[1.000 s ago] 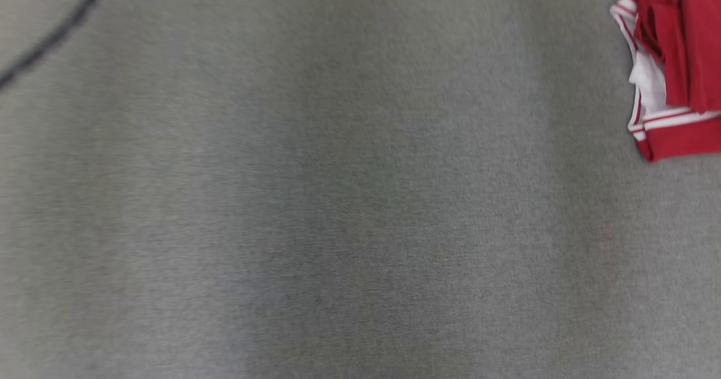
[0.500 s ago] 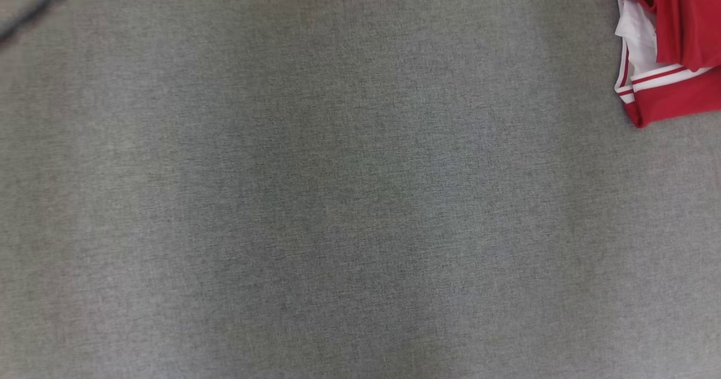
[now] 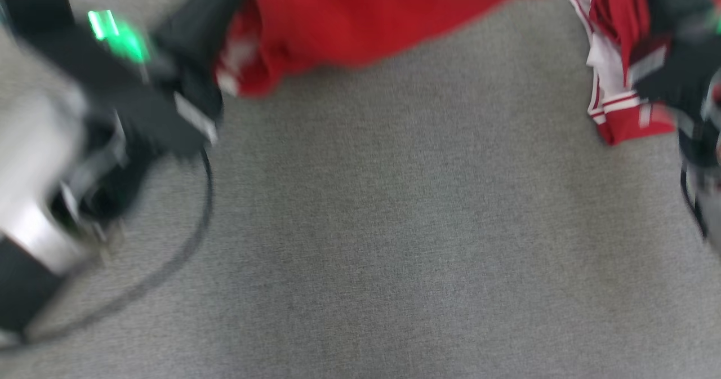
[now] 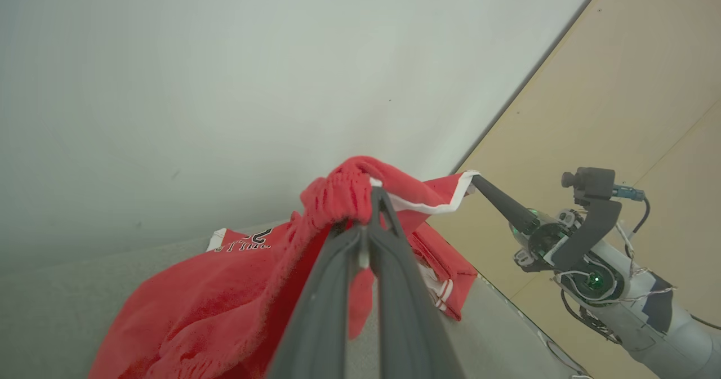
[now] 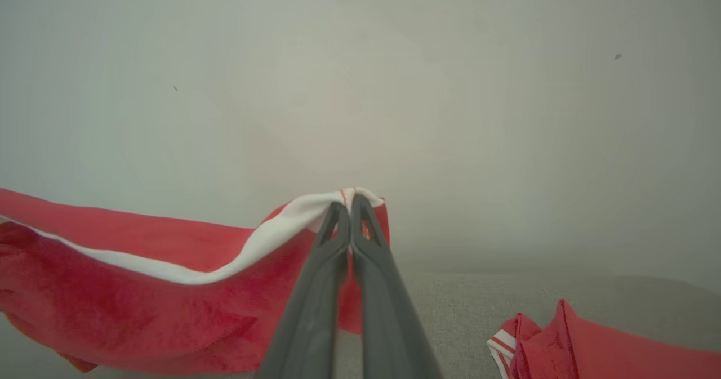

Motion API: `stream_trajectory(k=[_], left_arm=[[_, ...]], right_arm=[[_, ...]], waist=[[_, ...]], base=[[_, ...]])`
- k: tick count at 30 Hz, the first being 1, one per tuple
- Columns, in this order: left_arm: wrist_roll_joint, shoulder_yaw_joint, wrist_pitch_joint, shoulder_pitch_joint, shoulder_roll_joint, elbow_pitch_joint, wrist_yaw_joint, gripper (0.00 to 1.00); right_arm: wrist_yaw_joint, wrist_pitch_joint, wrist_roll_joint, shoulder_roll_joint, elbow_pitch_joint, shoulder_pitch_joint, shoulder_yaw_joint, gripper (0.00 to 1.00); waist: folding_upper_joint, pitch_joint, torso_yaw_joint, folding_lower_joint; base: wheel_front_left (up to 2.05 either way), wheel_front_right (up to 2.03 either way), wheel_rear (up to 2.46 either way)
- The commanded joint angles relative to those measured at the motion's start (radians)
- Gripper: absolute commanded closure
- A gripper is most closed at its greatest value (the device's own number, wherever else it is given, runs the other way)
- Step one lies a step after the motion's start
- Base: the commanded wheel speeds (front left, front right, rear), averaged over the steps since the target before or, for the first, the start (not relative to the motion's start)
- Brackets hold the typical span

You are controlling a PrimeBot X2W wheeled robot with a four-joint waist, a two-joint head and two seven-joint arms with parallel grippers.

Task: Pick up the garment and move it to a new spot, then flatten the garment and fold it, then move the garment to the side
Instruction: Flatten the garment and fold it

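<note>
Downward head view, close wrist views: common garment [image 4: 225, 300]

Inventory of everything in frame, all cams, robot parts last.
table: 1, grey cloth, under everything
held garment: 1, red with white trim, hanging above the table
second garment: 1, red with white stripes, bunched on the table's right side
wall: 1, pale, behind the table
upright panel: 1, tan, beyond the table edge
cable: 1, dark, looping at the table's left
left claw: 1, dark grey, shut on the held garment
right claw: 1, dark grey, shut on its white trim
</note>
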Motion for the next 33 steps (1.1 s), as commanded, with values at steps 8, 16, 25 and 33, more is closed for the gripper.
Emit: stream_trajectory(k=[8,16,25,33], left_arm=[[0.020,-0.117,-0.164,0.353,0.019,-0.114,0.001,1.00],[0.097,-0.141,-0.213,0.623,-0.064,-0.012,0.001,1.00],[0.278,-0.105,-0.213,0.815,-0.031,0.083,0.002,1.00],[0.389,-0.077,-0.213,0.877,0.061,0.086,0.021,1.00]], right_arm=[[-0.002,-0.007,-0.039,0.028,-0.140,0.427,-0.149,1.00],[-0.002,0.016,-0.094,0.132,-0.204,0.760,-0.285,1.00],[-0.002,0.118,-0.123,0.202,-0.296,1.041,-0.285,1.00],[-0.002,0.247,-0.094,0.230,-0.391,1.196,-0.227,1.00]], waist=[[-0.0001,-0.123,0.055,0.0002],[-0.0001,-0.209,0.083,0.0002],[-0.0001,-0.294,0.084,0.0002],[-0.0001,-0.334,0.088,0.0002]], base=[[0.00,0.00,0.00],[0.00,0.00,0.00],[0.00,0.00,0.00],[0.00,0.00,0.00]])
